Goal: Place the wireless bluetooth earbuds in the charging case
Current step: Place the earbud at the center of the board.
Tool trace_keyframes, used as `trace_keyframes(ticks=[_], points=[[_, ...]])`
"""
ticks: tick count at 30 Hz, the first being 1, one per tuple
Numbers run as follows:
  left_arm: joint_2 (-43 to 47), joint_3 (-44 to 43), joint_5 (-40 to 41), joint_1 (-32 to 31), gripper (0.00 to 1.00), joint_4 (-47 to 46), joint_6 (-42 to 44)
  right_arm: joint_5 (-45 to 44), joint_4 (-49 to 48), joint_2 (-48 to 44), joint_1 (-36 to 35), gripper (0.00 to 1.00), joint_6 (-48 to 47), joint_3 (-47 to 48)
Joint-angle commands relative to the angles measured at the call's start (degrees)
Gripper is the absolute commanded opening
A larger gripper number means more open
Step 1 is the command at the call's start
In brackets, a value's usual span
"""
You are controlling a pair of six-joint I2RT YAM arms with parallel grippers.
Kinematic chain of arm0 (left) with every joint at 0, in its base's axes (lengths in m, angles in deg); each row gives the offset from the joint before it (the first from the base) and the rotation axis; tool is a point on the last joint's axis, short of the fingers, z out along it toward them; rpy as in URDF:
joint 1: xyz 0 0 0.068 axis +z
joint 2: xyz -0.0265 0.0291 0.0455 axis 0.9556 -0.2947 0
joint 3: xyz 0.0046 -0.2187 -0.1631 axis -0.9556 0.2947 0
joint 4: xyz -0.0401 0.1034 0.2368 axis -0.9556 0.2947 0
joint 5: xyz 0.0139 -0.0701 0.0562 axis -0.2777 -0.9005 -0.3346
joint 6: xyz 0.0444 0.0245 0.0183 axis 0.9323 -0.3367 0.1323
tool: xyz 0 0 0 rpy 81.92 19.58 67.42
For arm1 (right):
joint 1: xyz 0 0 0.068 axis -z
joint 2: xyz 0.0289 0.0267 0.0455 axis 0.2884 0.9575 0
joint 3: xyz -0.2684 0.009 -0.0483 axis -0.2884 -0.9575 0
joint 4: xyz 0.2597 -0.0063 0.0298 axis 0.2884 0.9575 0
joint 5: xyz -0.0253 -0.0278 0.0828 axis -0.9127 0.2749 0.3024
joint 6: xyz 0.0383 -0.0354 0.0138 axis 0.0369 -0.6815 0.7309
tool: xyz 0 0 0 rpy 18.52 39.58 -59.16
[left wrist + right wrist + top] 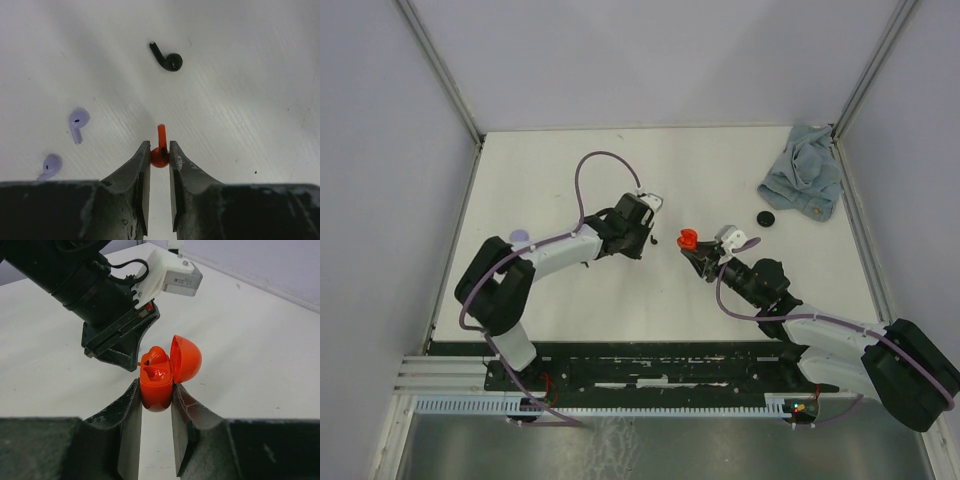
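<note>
Left claw [159, 149] pinched the red earbud [161, 131] by its head, stem pointing outward. Right claw [156, 390] clamped the open red case [186, 359] close by, over the counter [240, 100]. I judged that so slight a pinch might let the earbud twist and miss its socket, or nudge the lid shut.

- Overhead view: even, soft light; the white table [620, 170] is bright without glare, and the arms [560, 255] throw only faint shadows.
- Left wrist view: the table is nearly washed out, greying toward the upper corners; the red earbud [161, 135] is crisp, while the left hand [160, 148] is dark and slightly soft at the bottom edge.
- Right wrist view: the red case [157, 374] carries small glossy highlights; the right hand [156, 386] is dark, the far table edge blurred.
</note>
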Motion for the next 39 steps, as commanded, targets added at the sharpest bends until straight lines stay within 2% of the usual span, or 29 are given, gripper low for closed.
trace_keyframes(ticks=[1,11,16,19,22,39], points=[[-1.86,1.37,-1.08,-1.84,0.15,0.13,2.04,-2.06,-2.28,-0.98,-0.22,0.03,-0.81,1.22],[-5.41,3.22,2.31,-4.22,0.18,-0.41,-0.53,-2.76,-2.81,-0.42,-0.23,0.03,-1.04,1.11],[-5.85,3.48,4.73,-4.62,0.30,0.02,-1.05,-2.76,-2.86,-0.50,-0.21,0.03,-1.12,1.01],[-5.06,3.85,6.66,-4.83,0.41,0.66,-1.76,-2.76,-2.95,-0.49,-0.20,0.03,-1.13,1.02],[-4.01,4.70,8.51,-4.82,0.46,0.88,-2.72,-2.67,-2.93,-0.51,-0.27,0.03,-1.12,0.97],[-1.39,6.28,16.09,-4.40,0.53,3.40,-5.60,-2.76,-2.95,-0.63,-0.23,0.03,-1.12,0.92]])
